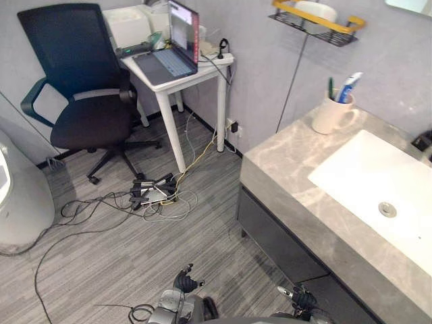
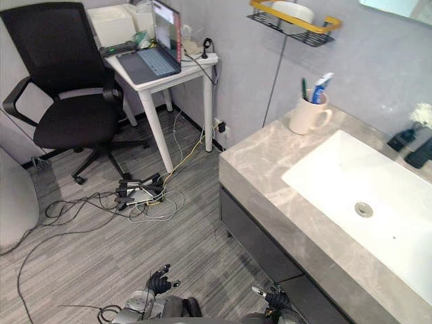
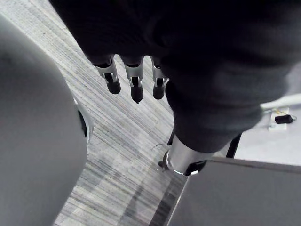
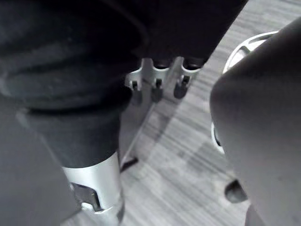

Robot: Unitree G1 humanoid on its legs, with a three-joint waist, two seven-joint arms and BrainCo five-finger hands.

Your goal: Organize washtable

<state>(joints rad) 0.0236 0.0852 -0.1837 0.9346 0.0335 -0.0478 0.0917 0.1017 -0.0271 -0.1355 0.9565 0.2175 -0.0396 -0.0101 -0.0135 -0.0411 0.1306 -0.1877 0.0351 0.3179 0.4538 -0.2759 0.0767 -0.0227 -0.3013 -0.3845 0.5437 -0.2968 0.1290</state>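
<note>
Clearly the mug [image 1: 332,115] is sitting at the far left corner of the grey stone counter [image 1: 283,162], just beside the white sink [image 1: 364,169], and it is holding a green toothbrush [image 1: 331,88] and a blue-and-white toothpaste tube [image 1: 349,86] upright. It is looking like glazed ceramic, so I am judging it stiff, fairly light, slippery when wet and breakable if knocked against the stone. Its handle is pointing right, toward the basin, and taking hold there or round the body would be keeping it level. The toothbrush and tube are standing loose inside and would likely be shifting if the mug were tilted. At the far right of the counter a small white flower [image 2: 422,113] and a dark flat object [image 2: 420,152] are lying near the wall; what the object is I cannot tell. Above, a wall shelf [image 1: 337,30] with a yellow rail is carrying a white bowl [image 1: 314,9]. Print is showing on the tube but is too small to read, as is the screen of the laptop [image 1: 177,44] on the white desk [image 1: 179,77] at far left, beside a black office chair [image 1: 81,88], with cables [image 1: 155,192] tangling on the floor. The left hand [image 3: 136,82] and the right hand [image 4: 157,82] are both hanging low, well apart from the counter, fingers straight and relaxed, holding nothing.
</note>
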